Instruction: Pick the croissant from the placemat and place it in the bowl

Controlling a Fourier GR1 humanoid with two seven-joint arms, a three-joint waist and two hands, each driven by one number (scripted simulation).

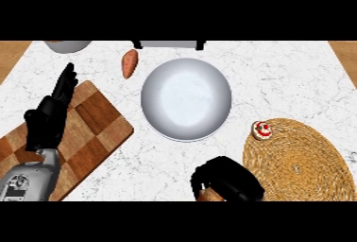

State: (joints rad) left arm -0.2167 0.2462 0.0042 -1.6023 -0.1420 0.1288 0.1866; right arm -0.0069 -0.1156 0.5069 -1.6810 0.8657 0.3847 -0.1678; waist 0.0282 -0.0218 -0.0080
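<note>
A large white bowl (186, 99) stands in the middle of the marble counter. At the right lies the round woven placemat (300, 163). My right hand (229, 182) is just left of the placemat's near edge, below the bowl, with its fingers curled. A small brown piece of the croissant (203, 194) shows under its lower left side; the rest is hidden by the hand. My left hand (50, 113) rests open, fingers up, over the checkered cutting board (97, 127) at the left.
A small red and white pastry (262, 130) sits on the placemat's far left rim. An orange sweet potato (130, 64) lies beyond the bowl's left side. A grey bowl (67, 45) and a metal appliance (169, 45) stand at the far edge.
</note>
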